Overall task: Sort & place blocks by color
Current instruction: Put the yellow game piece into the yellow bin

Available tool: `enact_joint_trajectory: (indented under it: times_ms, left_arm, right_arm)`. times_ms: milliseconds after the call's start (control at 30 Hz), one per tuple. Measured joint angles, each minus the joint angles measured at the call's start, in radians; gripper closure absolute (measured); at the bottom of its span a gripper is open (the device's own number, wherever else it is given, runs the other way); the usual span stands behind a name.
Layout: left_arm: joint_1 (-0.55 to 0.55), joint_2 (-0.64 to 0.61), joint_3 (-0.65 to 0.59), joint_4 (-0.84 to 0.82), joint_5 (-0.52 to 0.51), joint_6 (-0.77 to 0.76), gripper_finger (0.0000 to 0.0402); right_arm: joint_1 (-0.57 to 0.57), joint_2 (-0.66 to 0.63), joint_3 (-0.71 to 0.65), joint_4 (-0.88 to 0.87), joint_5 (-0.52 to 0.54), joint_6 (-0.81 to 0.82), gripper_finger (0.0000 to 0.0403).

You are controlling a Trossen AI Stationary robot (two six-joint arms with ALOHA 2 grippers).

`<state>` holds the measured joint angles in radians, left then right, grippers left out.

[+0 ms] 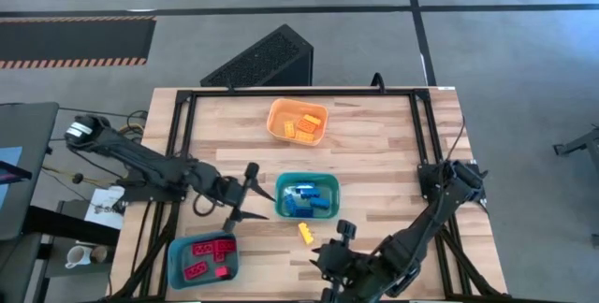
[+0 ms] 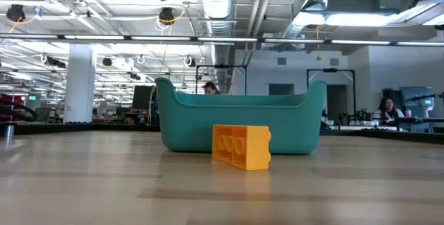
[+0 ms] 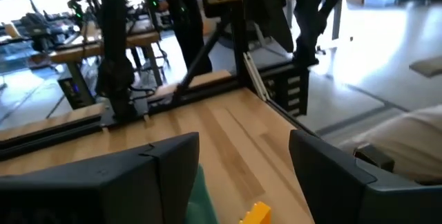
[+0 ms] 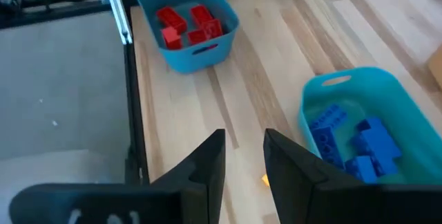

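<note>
lying loose on the table, one yellow block sat just ahead of the right gripper, whose fingers stood narrowly parted with nothing between them; a sliver of yellow showed in the gap. the left gripper hung open and empty beside the teal bin. judged light, rigid and smooth-sided, the block should take a firm pinch across its flat long faces, clear of the studs; a shallow grip could let it slip.

Three bins are seen on the surface: orange bin at twelve o'clock, teal bin centrally, blue bin at seven o'clock.
</note>
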<state>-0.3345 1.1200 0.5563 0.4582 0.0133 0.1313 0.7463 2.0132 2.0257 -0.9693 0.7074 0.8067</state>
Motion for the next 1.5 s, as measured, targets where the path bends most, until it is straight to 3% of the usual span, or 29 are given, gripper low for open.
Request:
enact_joint_trajectory:
  times_ms: [67,200,333,433,600,700,833,933,1200,1500]
  left_arm:
    - [-0.006,0.049,0.033,-0.016,0.002,0.014,0.0187]
    - [-0.014,0.136,0.103,-0.063,0.007,0.019,0.0187]
    - [-0.015,0.201,0.15,-0.097,0.009,0.019,0.0187]
    - [-0.015,0.254,0.176,-0.106,0.009,0.021,0.0187]
    - [-0.018,0.363,0.231,-0.112,0.014,0.046,0.0187]
    - [-0.018,0.451,0.292,-0.116,0.051,0.068,0.0187]
    - [-0.026,0.565,0.409,-0.166,0.094,0.139,0.0187]
    - [-0.029,0.655,0.517,-0.323,0.118,0.186,0.0187]
    - [-0.031,0.863,0.754,-0.726,0.026,0.31,0.0187]
    - [-0.029,0.977,0.844,-0.811,0.016,0.338,0.0187]
  right_arm:
    - [-0.008,-0.004,-0.057,0.068,-0.009,0.002,0.0282]
    - [-0.034,-0.028,-0.27,0.324,-0.143,-0.004,0.0282]
    - [-0.05,-0.132,-0.502,0.585,-0.206,-0.025,0.0285]
    - [-0.029,-0.265,-0.658,0.709,-0.111,-0.069,0.0287]
    - [0.079,-0.532,-0.871,0.718,0.213,-0.104,0.0282]
    - [0.14,-0.641,-0.951,0.761,0.342,-0.104,0.0275]
    - [0.191,-0.704,-0.991,0.79,0.401,-0.112,0.0264]
    - [0.201,-0.704,-0.998,0.787,0.398,-0.112,0.0256]
    - [0.194,-0.635,-0.998,0.79,0.389,-0.1,0.024]
    - [0.188,-0.62,-0.998,0.794,0.387,-0.098,0.0231]
